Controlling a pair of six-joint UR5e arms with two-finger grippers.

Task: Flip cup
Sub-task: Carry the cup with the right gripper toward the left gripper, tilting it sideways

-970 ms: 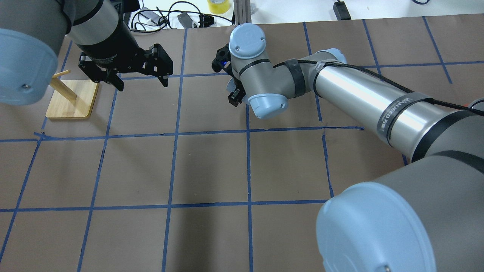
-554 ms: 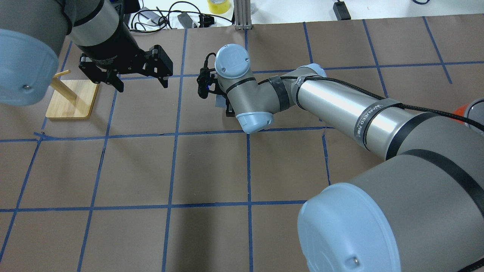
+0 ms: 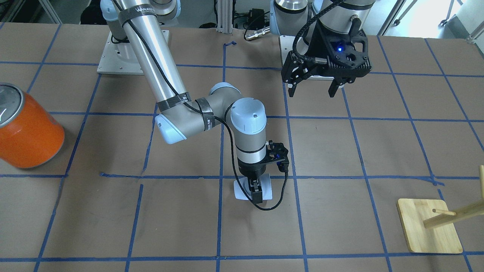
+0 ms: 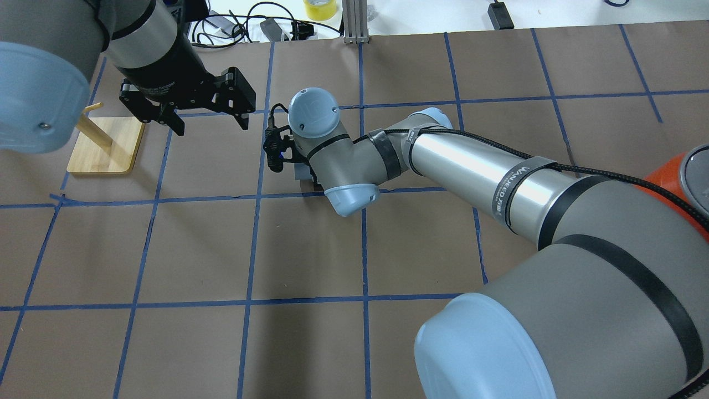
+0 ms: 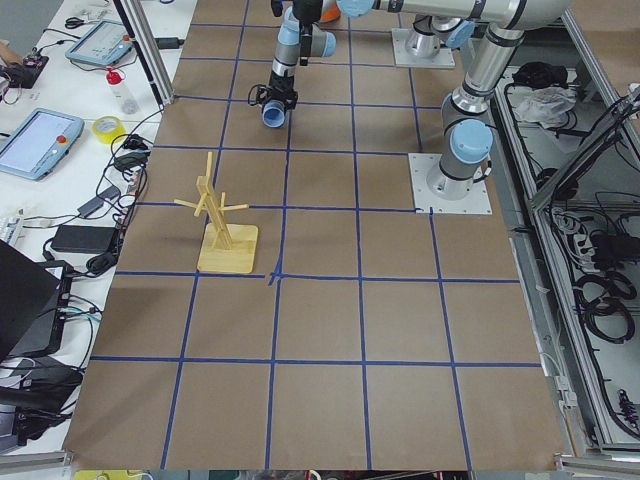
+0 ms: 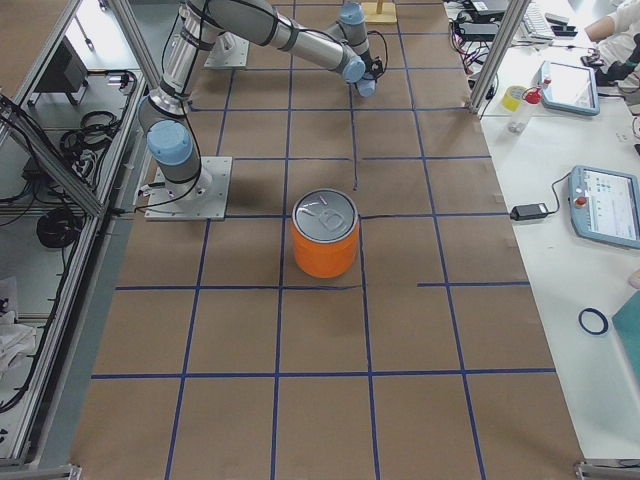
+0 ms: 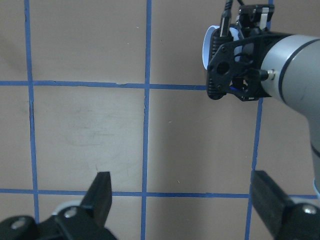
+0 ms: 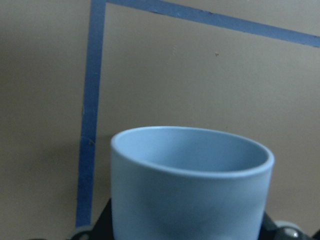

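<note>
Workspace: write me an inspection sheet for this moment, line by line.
Surface: brown paper-covered table with a blue tape grid; no spills seen.
Job's things: small pale blue plastic cup, tipped on its side in the right tool; whether it touches the table cannot be told.
Clutter: large orange can with silver top, upright; wooden peg stand on a flat base.
Tools: right tool shut on the cup; left tool open, empty, above the table.
Cables: black cable loops beside the right tool, close to the cup.
Surroundings: cable tangle and yellow tape roll beyond the far edge; touch-screen pendant on a side bench.
</note>
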